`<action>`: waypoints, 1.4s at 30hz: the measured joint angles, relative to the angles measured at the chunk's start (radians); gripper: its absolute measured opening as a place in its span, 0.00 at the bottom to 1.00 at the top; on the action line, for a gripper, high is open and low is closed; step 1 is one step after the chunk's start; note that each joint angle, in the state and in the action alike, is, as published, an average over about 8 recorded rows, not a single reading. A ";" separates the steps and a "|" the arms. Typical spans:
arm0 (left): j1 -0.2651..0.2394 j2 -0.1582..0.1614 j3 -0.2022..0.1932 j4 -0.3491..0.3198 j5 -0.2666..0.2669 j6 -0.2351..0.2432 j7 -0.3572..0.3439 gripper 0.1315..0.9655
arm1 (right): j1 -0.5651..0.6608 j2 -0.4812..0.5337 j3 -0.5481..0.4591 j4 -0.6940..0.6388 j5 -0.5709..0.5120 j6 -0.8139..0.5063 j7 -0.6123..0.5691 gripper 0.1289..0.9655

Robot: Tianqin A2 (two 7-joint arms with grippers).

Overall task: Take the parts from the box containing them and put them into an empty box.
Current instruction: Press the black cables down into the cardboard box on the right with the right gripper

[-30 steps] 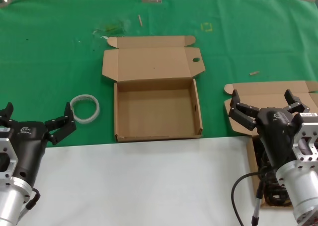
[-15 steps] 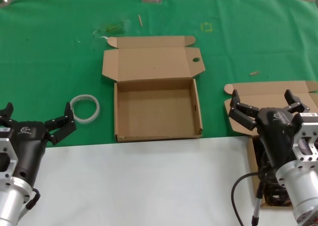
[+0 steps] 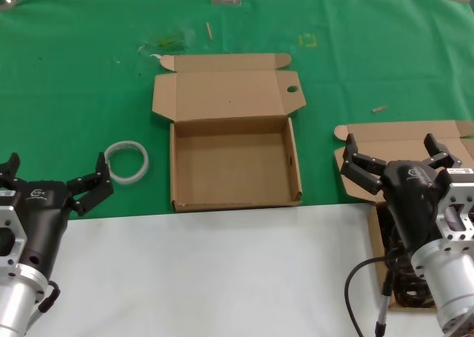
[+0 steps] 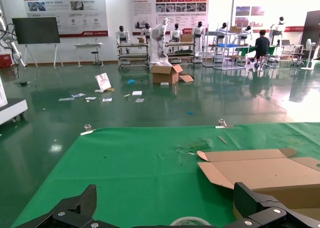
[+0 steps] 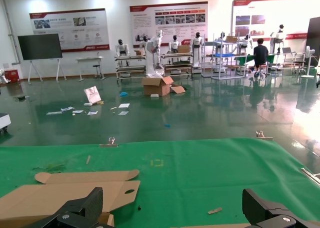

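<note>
Two claws spread wide, empty. Right claw (image 3: pixel 392 156) over brown lidded cardboard box (image 3: pixel 385 135) holding coiled black cables (image 3: pixel 404 289); empty holed-lid brown box (image 3: pixel 231 159) between it and left claw (image 3: pixel 53 175).

Left wrist view: left tool (image 4: pixel 167 215) fingers spread apart.
Empty box (image 4: pixel 260 173) lid stands open on the green desk (image 4: pixel 130 173).
</note>
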 joint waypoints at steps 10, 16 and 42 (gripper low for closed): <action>0.000 0.000 0.000 0.000 0.000 0.000 0.000 1.00 | 0.000 0.000 0.000 0.000 0.000 0.000 0.000 1.00; 0.000 0.000 0.000 0.000 0.000 0.000 0.000 1.00 | 0.000 0.000 0.000 0.000 0.000 0.000 0.000 1.00; 0.000 0.000 0.000 0.000 0.000 0.000 0.000 1.00 | 0.005 -0.009 -0.224 0.108 0.539 0.752 -0.698 1.00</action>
